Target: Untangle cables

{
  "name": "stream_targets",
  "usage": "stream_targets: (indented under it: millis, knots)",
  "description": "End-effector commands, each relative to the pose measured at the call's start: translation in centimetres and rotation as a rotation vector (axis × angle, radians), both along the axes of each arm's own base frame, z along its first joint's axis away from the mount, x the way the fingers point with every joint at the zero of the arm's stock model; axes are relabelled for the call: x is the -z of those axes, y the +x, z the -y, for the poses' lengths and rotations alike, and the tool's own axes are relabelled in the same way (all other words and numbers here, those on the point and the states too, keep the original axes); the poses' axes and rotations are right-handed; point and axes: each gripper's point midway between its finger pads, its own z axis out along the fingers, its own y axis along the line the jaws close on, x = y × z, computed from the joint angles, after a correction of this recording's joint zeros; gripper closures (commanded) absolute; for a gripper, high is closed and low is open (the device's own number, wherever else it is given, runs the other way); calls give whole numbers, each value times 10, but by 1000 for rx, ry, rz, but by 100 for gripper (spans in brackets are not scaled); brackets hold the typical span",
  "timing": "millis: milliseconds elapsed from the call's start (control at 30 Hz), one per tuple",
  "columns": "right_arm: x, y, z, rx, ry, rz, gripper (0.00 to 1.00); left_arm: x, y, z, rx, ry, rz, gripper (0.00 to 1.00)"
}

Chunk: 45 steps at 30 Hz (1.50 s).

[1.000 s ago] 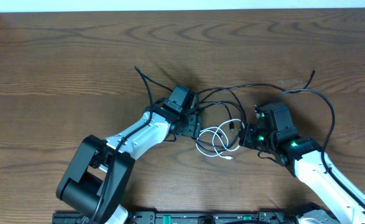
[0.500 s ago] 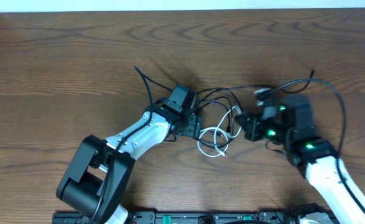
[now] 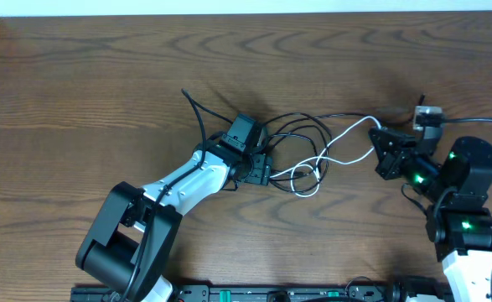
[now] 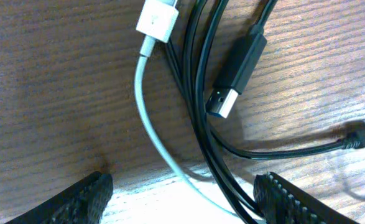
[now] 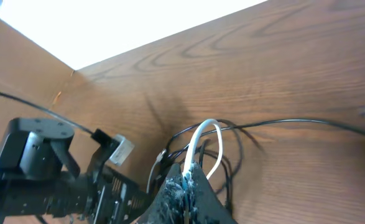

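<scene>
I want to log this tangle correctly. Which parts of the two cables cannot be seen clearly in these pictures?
- Left wrist view: the white plug is cut off by the top edge. The white cable and the black cable run out at the bottom edge.
- Overhead view: the left gripper hides the cables under it.
- Right wrist view: the right gripper is blurred where it pinches the white cable.
</scene>
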Motion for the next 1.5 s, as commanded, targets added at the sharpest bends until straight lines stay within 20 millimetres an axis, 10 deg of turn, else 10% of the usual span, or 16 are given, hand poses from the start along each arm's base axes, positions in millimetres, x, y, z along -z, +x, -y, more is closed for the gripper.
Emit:
stream_targets:
  millis: [0, 267, 533, 967, 1267, 1467]
  knots:
    - [-12, 1, 3, -1, -5, 32, 99, 23, -16, -8, -13, 32, -86, 22]
    - [-5, 13, 30, 164, -67, 16, 99, 29, -16, -44, -62, 218, -67, 38]
    - [7, 17, 104, 545, -131, -49, 99, 26, -18, -90, -276, 414, -51, 41]
    - [62, -47, 237, 1219, -35, -337, 99, 27, -22, -128, -489, 437, -119, 41]
    - [119, -44, 252, 1223, 70, -532, 99, 27, -21, -123, -519, 404, -126, 41]
    - [101, 11, 232, 945, 135, -364, 99, 28, -20, -123, -519, 400, -125, 41]
